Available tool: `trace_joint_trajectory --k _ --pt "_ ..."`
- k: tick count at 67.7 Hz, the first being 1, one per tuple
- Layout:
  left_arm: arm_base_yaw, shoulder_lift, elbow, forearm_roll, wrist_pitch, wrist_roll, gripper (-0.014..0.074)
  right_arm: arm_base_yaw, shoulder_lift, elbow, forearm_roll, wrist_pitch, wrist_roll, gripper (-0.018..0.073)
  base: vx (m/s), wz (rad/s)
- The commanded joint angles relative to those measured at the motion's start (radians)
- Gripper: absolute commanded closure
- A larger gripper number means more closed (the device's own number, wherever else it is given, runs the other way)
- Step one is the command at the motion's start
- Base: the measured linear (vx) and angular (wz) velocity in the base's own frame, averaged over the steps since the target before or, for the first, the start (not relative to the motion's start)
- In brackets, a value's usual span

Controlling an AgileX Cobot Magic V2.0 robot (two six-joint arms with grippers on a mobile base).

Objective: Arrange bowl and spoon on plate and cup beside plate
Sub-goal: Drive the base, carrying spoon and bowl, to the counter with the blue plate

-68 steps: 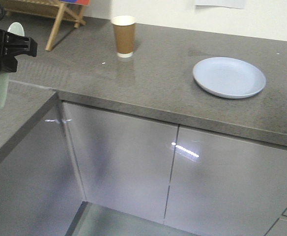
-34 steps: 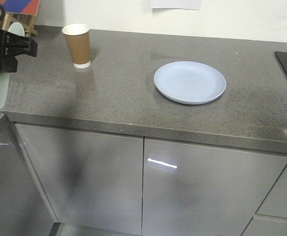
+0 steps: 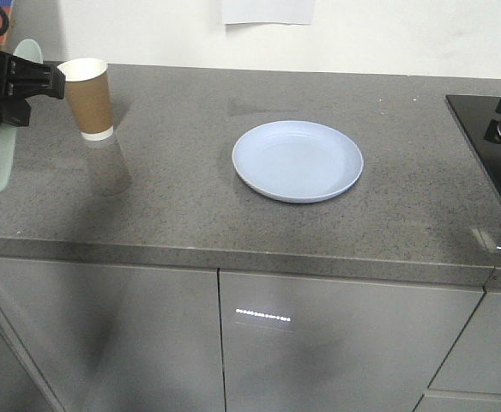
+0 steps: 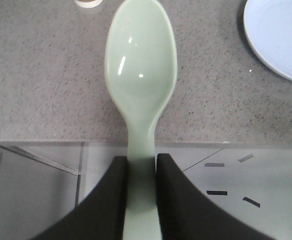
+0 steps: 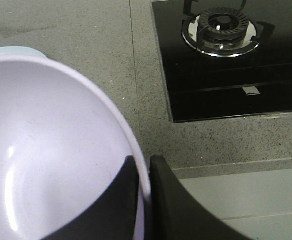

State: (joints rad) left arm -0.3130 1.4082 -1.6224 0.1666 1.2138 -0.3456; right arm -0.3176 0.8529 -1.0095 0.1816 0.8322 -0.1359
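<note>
Left tool (image 4: 141, 167) pinches the spoon (image 4: 141, 75) by its handle; right tool (image 5: 145, 167) pinches the bowl (image 5: 46, 150) rim. Only the front view shows the whole cup (image 3: 88, 96), upright, apart from the plate (image 3: 297, 160).

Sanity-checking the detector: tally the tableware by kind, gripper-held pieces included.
Round pale blue shallow plate: 1
Tall brown paper cup: 1
Mint-green plastic spoon: 1
Round lavender plastic bowl: 1
Total: 4
</note>
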Motion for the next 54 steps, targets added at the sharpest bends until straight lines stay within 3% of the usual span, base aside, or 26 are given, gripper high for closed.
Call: trace_joint_trajectory --k 1,54 --pt "0.001 -0.029 -0.024 0.010 -0.043 -0.002 0.0603 -0.004 -0.007 -0.027 0.007 -0.066 -0.007 0.0565 0.12 -0.12" --pt "0.001 -0.029 -0.024 0.010 -0.043 -0.002 0.0603 -0.004 -0.007 -0.027 0.007 -0.066 -0.007 0.0565 0.12 -0.05"
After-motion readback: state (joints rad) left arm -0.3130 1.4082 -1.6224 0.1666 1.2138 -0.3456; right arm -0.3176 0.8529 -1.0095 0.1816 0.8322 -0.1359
